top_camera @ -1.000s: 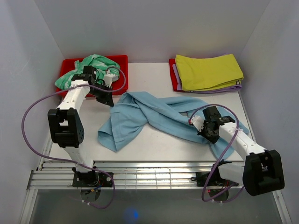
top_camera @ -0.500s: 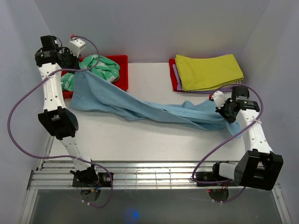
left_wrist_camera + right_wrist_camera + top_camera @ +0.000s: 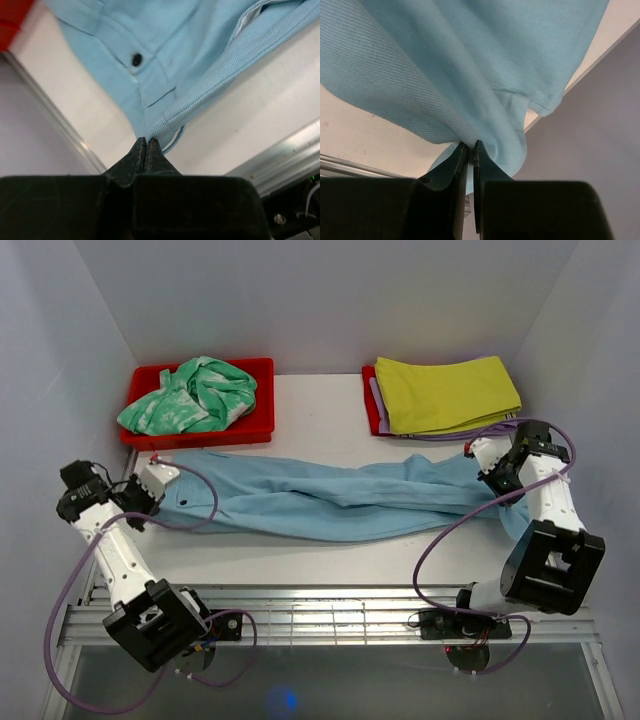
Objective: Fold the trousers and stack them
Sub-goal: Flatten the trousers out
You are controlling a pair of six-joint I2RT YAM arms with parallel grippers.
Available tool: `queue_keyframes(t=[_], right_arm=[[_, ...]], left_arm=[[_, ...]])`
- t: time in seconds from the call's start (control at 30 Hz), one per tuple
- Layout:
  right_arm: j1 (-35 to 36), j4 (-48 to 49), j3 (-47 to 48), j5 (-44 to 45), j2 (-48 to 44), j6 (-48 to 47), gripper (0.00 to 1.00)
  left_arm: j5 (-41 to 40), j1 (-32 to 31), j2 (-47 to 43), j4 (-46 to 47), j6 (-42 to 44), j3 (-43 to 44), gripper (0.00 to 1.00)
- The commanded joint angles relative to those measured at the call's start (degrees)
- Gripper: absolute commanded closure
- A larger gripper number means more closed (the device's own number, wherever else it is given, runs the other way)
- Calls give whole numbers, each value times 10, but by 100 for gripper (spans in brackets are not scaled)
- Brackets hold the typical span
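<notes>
Item under inspection: the long-legged light sky-blue cloth trousers (image 3: 330,495). They lie stretched lengthwise across the white tabletop (image 3: 300,550), from the left edge almost to the right wall. The waistband end is at the left. The two legs run rightward, partly overlapping and creased along the middle. A small dark round button (image 3: 136,60) shows on the waist section near a stitched flap.

The left gripper (image 3: 146,144) has its jaws pressed together on the corner of the waistband, well above the table's left edge. The right gripper (image 3: 470,146) has its jaws clamped on a bunched fold of the leg end, close to the right wall. Some of that cloth hangs down toward the tabletop there.

Behind the trousers at far left sits a rectangular red plastic tray (image 3: 262,370) holding a crumpled mint-green-and-white patterned garment (image 3: 195,395). At far right lies a folded yellow-green cloth (image 3: 445,392) on top of a folded pale purple cloth (image 3: 495,427).
</notes>
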Motion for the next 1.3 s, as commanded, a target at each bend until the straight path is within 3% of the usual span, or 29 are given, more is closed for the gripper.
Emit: queue_keyframes(t=[0.0, 0.23, 0.6, 0.9, 0.93, 1.0, 1.03, 1.07, 1.1, 1.27], right_arm=[[3, -12, 73, -12, 52, 23, 92], [35, -23, 177, -18, 151, 85, 92], [50, -29, 366, -9, 246, 124, 92], [69, 25, 415, 45, 338, 178, 90], [71, 29, 419, 62, 343, 185, 86], [72, 39, 424, 66, 346, 200, 67], [72, 32, 434, 71, 347, 203, 56], [72, 17, 441, 68, 346, 203, 33], [72, -23, 448, 67, 341, 195, 26], [36, -87, 332, 14, 204, 110, 28]], left_arm=[[-13, 35, -15, -22, 181, -107, 100], [-73, 44, 27, 40, 185, -168, 100], [-138, 133, 134, 171, 261, -164, 100], [-156, 138, 170, 220, 270, -159, 100], [-155, 138, 171, 221, 271, -161, 100], [-158, 138, 170, 223, 277, -165, 100], [-159, 138, 170, 227, 277, -168, 100], [-156, 138, 168, 228, 278, -171, 100], [-153, 137, 164, 227, 277, -170, 100], [-117, 138, 152, 186, 266, -152, 100]])
